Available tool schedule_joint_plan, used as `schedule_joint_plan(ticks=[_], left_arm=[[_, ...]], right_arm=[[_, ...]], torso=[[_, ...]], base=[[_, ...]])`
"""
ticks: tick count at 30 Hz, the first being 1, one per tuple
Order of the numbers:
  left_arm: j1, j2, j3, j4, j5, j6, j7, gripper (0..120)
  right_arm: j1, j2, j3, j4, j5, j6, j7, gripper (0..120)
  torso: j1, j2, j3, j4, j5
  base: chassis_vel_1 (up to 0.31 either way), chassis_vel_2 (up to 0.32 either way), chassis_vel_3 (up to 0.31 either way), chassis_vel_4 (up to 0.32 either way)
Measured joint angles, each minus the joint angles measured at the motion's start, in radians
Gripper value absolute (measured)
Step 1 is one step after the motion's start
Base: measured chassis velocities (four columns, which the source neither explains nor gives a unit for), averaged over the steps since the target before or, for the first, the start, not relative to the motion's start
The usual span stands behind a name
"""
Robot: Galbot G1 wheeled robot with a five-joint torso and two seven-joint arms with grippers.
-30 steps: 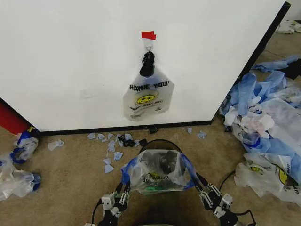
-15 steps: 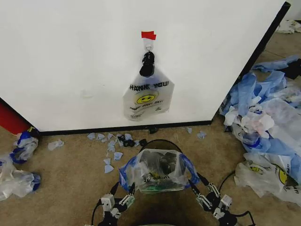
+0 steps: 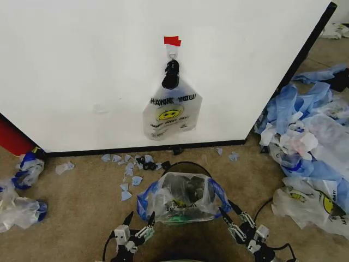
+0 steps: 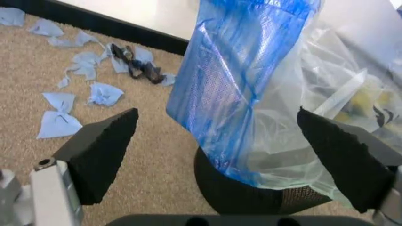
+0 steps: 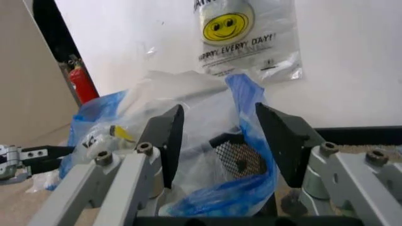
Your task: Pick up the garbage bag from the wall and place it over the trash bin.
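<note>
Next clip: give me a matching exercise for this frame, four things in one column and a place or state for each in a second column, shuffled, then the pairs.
Things:
1. garbage bag
2. trash bin
3. THANK YOU bag
4. left gripper

Places or states:
A. hangs on the wall under a red tape mark
B. open, beside the blue handle, gripping nothing
C. draped over the bin's top, blue handles at both sides
D. stands on the carpet before the wall, mostly covered by plastic

Pairs: 1-C, 2-D, 3-A, 4-B
</note>
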Motion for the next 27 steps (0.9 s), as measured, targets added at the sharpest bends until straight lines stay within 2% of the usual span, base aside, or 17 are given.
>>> schedule_joint_plan(ticks=[27], left_arm=[[0.044,0.008,-0.074,-0.066,0.016,-0.003,0.002,99]], right_arm=[[-0.034,-0.013,0.020,0.071,0.019,0.000,-0.001,46]], torso=[[0.000,0.000,0.000,0.0001,-0.0001]], base=[[0.000,0.000,0.000,0.000]])
